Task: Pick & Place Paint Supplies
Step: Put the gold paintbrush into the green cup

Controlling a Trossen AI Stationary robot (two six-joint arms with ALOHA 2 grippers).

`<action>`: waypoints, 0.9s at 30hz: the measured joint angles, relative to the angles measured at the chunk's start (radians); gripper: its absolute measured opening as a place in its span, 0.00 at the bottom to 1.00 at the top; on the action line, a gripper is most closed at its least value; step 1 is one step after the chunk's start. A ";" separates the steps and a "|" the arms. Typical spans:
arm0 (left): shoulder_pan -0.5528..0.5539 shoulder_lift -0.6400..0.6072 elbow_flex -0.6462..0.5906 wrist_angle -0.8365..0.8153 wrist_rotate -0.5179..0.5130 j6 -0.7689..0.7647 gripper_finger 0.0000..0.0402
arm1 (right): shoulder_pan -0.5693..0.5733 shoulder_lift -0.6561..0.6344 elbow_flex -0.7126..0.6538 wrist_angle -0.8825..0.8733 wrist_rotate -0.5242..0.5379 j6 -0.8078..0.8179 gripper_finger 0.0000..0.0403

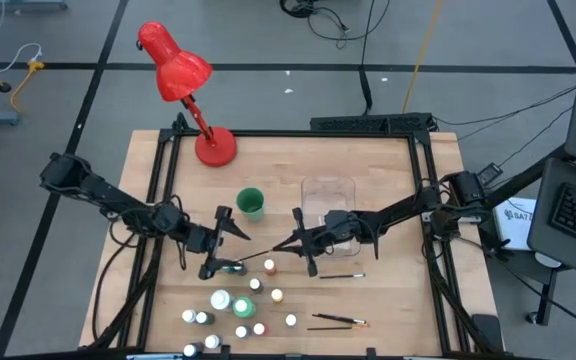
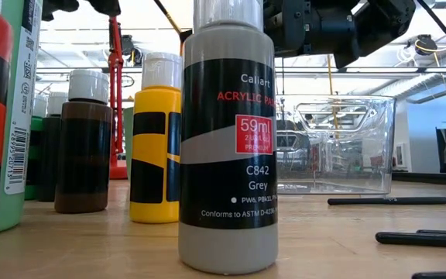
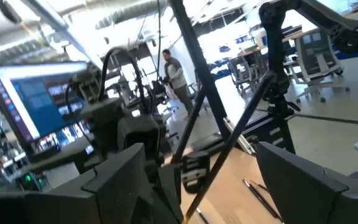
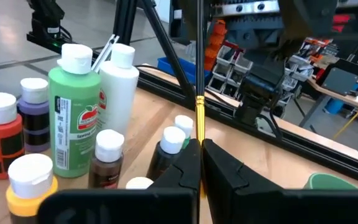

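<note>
The left gripper (image 1: 230, 232) stands with fingers spread wide, empty, above the paint bottles (image 1: 236, 305) clustered on the desk (image 1: 388, 310) just below it. The right gripper (image 1: 290, 243), close beside it, is clamped on a thin brush (image 4: 199, 93), loose brushes (image 1: 338, 321) lying near

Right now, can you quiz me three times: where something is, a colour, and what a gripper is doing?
1. Where on the table is the lamp? A) back left B) front right C) middle
2. What colour is the cup? A) blue B) green C) yellow
3. The right gripper is: A) wide open B) shut on a brush C) holding a bottle

Answers: 1 A, its base sits at the back left corner; 2 B, it looks green from above; 3 B, its fingers pinch the brush's gold ferrule.
</note>
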 joint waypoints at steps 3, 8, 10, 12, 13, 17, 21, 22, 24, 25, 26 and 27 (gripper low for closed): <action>-0.010 -0.002 0.000 0.013 0.011 0.040 0.78 | 0.000 0.000 0.000 0.001 0.012 -0.014 0.00; -0.011 -0.002 0.000 0.044 0.099 0.048 0.69 | 0.000 0.000 0.000 0.002 0.079 -0.038 0.00; -0.012 -0.002 0.000 0.050 0.106 0.047 0.64 | 0.000 0.000 0.000 0.006 0.080 -0.044 0.00; -0.011 -0.002 0.000 0.055 0.106 0.046 0.58 | -0.001 0.000 0.000 0.010 0.080 -0.045 0.00; -0.011 -0.002 0.000 0.055 0.106 0.046 0.56 | -0.001 0.000 0.000 0.010 0.080 -0.045 0.00; -0.011 -0.002 0.000 0.054 0.105 0.039 0.44 | -0.006 0.000 0.000 0.015 0.082 -0.045 0.00; -0.011 -0.002 0.000 0.056 0.105 0.032 0.33 | -0.007 0.000 0.000 0.015 0.081 -0.046 0.00; -0.011 -0.002 0.000 0.056 0.105 0.031 0.30 | -0.007 0.000 0.000 0.015 0.081 -0.045 0.00; -0.011 -0.002 0.000 0.057 0.105 0.028 0.25 | -0.007 0.000 0.000 0.015 0.081 -0.045 0.00; -0.011 -0.002 0.000 0.057 0.105 0.023 0.22 | -0.007 0.000 0.000 0.015 0.081 -0.045 0.00; -0.011 -0.002 0.000 0.057 0.104 0.014 0.19 | -0.007 0.000 0.000 0.015 0.081 -0.045 0.00; -0.011 -0.002 0.000 0.057 0.104 0.005 0.16 | -0.007 0.000 0.000 0.015 0.081 -0.045 0.00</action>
